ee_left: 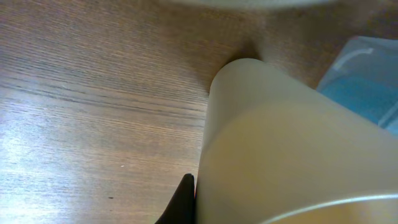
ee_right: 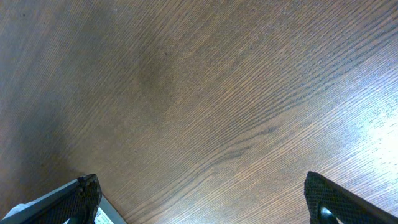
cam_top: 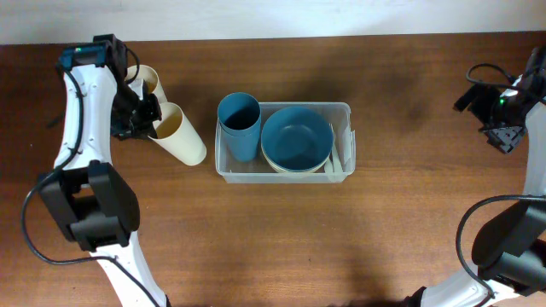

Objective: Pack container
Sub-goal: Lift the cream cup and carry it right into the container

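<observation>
Two fingers of the left gripper [cam_top: 147, 119] are closed. The overhead view puts them at the mouth end of an upright cream cup [cam_top: 181, 136], and the hold looks like a pinch on the rim wall. From the left wrist, one dark fingertip [ee_left: 182, 200] shows hard against the cup's wall, and the cup fills most of what lies ahead.

Out from the fingers, the cup's long axis runs down toward the table, with the base end lowest. Toward the robot's right, near the cup's base but apart from it, stands the container [cam_top: 345, 111], its long side running left to right. A blue cup [cam_top: 239, 126] stands in the end nearest the fingers, and a blue bowl [cam_top: 296, 138] fills the middle. Just beyond the fingers, on the side away from the robot, stands a second cream cup [cam_top: 150, 82].

The right gripper [cam_top: 503, 128] hangs well apart on the container's other side, its jaws wide over the bare table [cam_top: 384, 222], holding nothing. The left arm is therefore the nearer one. I judge the coming move to be a lift and a carry to the right. The cup would need to be turned or nested, since the container's near end is already taken.
</observation>
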{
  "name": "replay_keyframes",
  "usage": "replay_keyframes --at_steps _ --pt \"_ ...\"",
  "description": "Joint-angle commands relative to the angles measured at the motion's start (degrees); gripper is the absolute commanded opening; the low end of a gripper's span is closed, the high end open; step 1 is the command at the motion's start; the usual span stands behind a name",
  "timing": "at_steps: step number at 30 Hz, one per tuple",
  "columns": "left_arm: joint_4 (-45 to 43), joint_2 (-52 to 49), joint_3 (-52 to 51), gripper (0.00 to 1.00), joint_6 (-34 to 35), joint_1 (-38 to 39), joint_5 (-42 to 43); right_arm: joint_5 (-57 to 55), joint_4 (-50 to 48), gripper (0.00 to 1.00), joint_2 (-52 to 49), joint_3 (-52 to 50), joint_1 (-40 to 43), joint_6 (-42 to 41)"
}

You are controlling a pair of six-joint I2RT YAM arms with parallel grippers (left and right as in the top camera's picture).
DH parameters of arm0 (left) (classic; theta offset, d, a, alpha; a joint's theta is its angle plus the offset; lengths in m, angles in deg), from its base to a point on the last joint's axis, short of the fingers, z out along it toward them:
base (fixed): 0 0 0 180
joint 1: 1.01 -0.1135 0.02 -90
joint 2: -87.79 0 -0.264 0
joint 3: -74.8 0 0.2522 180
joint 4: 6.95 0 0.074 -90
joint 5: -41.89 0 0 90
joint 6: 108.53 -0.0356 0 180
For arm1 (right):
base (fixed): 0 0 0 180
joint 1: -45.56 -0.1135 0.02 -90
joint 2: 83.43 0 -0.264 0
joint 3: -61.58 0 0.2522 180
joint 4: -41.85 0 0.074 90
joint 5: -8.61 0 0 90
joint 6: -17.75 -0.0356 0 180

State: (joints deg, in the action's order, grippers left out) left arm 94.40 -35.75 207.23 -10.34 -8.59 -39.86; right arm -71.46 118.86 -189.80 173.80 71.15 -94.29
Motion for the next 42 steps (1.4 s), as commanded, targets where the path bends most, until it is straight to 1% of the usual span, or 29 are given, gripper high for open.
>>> replay_keyframes --at_steps 1,5,9,13,16,23,31,42 --pt "0.6 7.7 -0.1 0.02 -1.7 0.0 0.9 -0.5 0.0 0.99 -0.1 0.2 0.3 0.1" --pt "1.9 14.1 -0.1 0.02 -2.1 0.1 -1.2 -0.5 0.0 0.99 -0.1 0.2 0.3 0.1" --pt "3.7 20.6 -0.1 0.02 -2.8 0.4 -1.3 -0.5 0.0 0.99 -0.1 0.2 0.3 0.1" --pt "6.3 25.8 -0.1 0.02 -2.8 2.5 -3.1 -0.5 0.0 0.99 -0.1 0.2 0.3 0.1" --pt "8.2 28.2 -0.1 0.02 -3.4 5.4 -3.6 -0.5 0.0 0.99 -0.1 0.2 0.3 0.1" --pt "8.0 28.4 -0.5 0.02 -4.0 14.5 -5.0 -0.5 0.0 0.99 -0.1 0.2 0.3 0.1" --pt "5.7 27.1 -1.2 0.01 -3.2 19.1 -5.7 -0.5 0.0 0.99 -0.1 0.2 0.3 0.1" --pt "-1.3 26.7 -14.1 0.02 -2.4 23.7 -5.7 -0.5 0.0 0.99 -0.1 0.2 0.3 0.1"
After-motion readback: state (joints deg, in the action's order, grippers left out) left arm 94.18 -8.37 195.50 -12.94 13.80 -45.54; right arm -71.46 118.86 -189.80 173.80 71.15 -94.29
